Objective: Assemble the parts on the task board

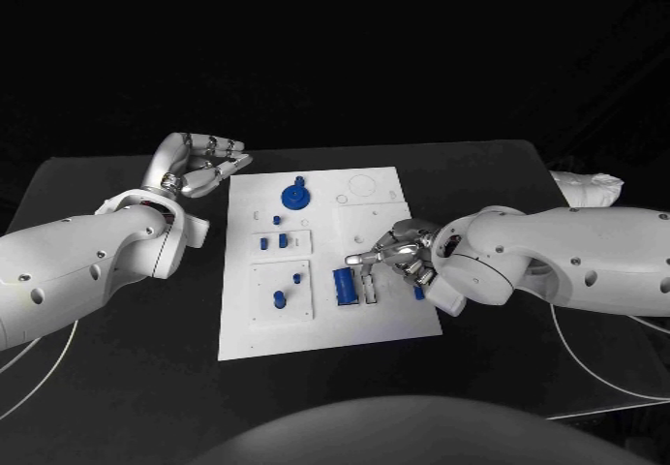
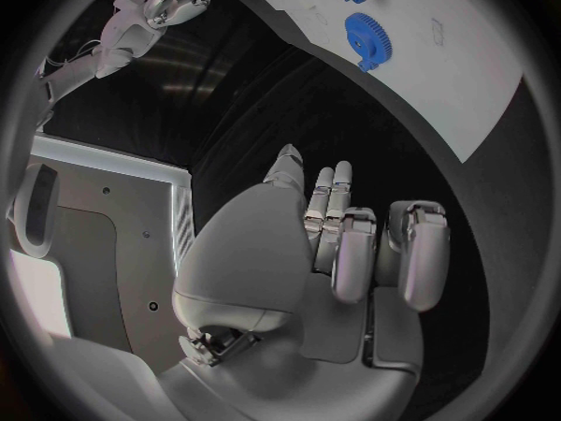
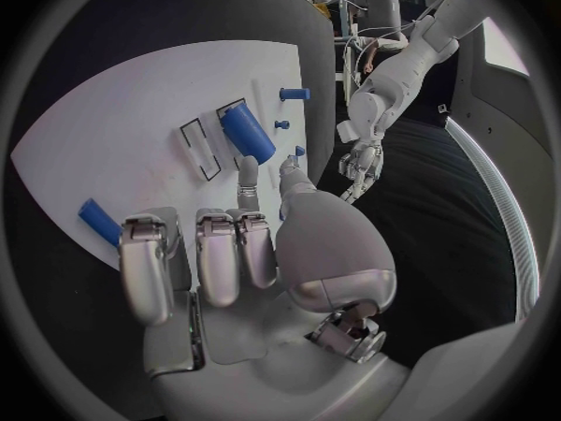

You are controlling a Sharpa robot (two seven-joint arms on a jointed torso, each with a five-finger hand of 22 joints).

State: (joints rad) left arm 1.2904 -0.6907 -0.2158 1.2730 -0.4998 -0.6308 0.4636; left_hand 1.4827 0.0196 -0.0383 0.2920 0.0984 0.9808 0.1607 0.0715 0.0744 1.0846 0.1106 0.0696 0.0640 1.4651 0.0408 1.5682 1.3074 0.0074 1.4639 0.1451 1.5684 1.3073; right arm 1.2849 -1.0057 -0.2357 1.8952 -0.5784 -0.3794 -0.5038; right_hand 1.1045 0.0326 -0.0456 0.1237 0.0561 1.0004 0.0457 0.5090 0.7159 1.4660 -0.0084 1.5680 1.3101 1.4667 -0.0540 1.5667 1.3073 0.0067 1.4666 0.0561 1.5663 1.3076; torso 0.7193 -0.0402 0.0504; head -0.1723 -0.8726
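Here's the task board, a white plate lying flat in the middle of the black desk. The left hand hovers off the board's far left corner, fingers curled in on nothing. The right hand sits low over the board's right side, fingers half bent, gripping nothing that can be seen. A blue gear stands near the far edge, a blue cylinder lies just beside the right hand's fingertips, and small blue pegs stand in the left-side panels.
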